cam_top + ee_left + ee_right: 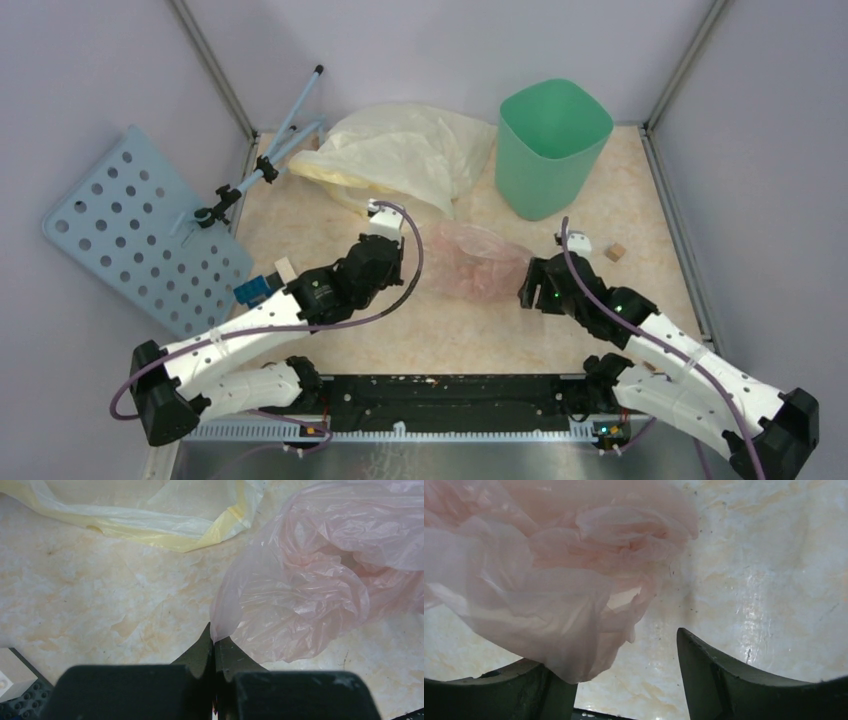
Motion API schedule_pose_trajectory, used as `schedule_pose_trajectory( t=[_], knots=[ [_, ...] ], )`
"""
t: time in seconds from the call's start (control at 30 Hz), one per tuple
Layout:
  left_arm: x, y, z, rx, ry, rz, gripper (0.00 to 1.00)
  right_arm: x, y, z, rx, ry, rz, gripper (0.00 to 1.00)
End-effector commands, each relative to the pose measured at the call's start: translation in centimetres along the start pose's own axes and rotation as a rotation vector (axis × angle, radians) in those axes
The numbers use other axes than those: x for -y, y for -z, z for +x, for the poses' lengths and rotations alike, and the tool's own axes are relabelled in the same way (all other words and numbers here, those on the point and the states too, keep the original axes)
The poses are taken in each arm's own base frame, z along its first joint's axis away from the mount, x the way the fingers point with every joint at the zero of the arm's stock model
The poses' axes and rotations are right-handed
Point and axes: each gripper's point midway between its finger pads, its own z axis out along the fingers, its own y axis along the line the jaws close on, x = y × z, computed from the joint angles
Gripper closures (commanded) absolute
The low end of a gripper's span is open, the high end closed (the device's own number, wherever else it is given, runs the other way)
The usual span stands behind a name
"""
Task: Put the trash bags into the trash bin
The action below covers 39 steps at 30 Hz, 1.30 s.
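So the left gripper [214, 636] is pinched fully shut on one thin edge of the pink trash bag [310, 580], which bunches up just ahead and to the right of its tips. My guess is that's an anchor so the flimsy film can be lifted. The right gripper [619, 655] gapes open and grips nothing, with a fold just draped over one finger. The trash bin [553, 140] stands well beyond both, with no bag in it.

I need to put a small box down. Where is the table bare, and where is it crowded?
Bare: the tabletop between the translucent pale-pink plastic bag and the black base rail; also right of the mint-green plastic wastebasket, except a small brown cube. Crowded: back left, at the opaque pale-yellow plastic bag, and the centre around the pink bag.
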Motion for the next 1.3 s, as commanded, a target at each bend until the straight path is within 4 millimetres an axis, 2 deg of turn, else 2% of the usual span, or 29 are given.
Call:
schedule_pose_trajectory(
  t=[0.0,0.1,0.17,0.3,0.37,0.47,0.57,0.63,0.7,0.8,0.87,0.97,1.07,1.17,1.27],
  knots=[
    [0.5,-0.2,-0.6,0.036,0.053,0.037,1.00,-2.2,-1.0,-1.0,0.056,0.027,-0.118,0.31],
    [0.6,-0.1,-0.6,0.036,0.051,0.042,1.00,-2.5,-1.7,-1.3,0.100,0.041,-0.136,0.32],
    [0.6,-0.1,-0.5,0.035,0.052,0.044,1.00,-1.9,-2.2,-1.7,0.137,0.035,-0.105,0.34],
    [0.2,-0.1,-0.4,0.036,0.049,0.030,1.00,-1.1,-2.7,-3.0,0.221,0.035,-0.062,0.48],
    [-0.1,-0.1,-0.4,0.039,0.044,0.017,1.00,-0.7,-2.8,-3.4,0.241,0.037,-0.034,0.63],
    [-0.9,-0.2,-0.3,0.035,0.038,-0.014,1.00,-0.2,-2.6,-3.9,0.235,0.019,0.018,0.99],
    [-2.1,-0.7,-0.1,0.021,0.059,-0.049,1.00,0.4,-1.7,-4.5,0.214,-0.018,0.078,1.00],
    [-2.8,-1.5,0.4,-0.012,0.113,-0.011,1.00,1.6,-0.9,-4.3,0.176,-0.039,0.163,1.00],
    [-4.2,-2.2,0.8,-0.037,0.173,0.010,1.00,2.4,0.0,-4.6,0.156,-0.054,0.232,1.00],
    [-7.0,-2.0,0.0,-0.012,0.215,-0.075,1.00,2.9,1.3,-5.3,0.145,-0.081,0.295,1.00],
    [-7.8,-1.4,-1.2,0.023,0.232,-0.113,1.00,1.0,1.2,-5.6,0.121,-0.055,0.203,1.00],
    [-8.8,0.0,-3.5,0.084,0.256,-0.155,1.00,-4.4,0.7,-6.4,0.097,0.002,-0.053,1.00],
    [-9.8,2.1,-6.8,0.171,0.261,-0.193,1.00,-9.5,1.2,-8.3,0.100,0.036,-0.253,1.00],
    [-10.7,5.2,-10.7,0.276,0.254,-0.219,1.00,-13.9,3.3,-11.8,0.153,0.071,-0.413,1.00],
    [-11.1,8.6,-14.3,0.378,0.257,-0.204,1.00,-16.4,6.5,-14.7,0.217,0.102,-0.524,1.00]
  ],
)
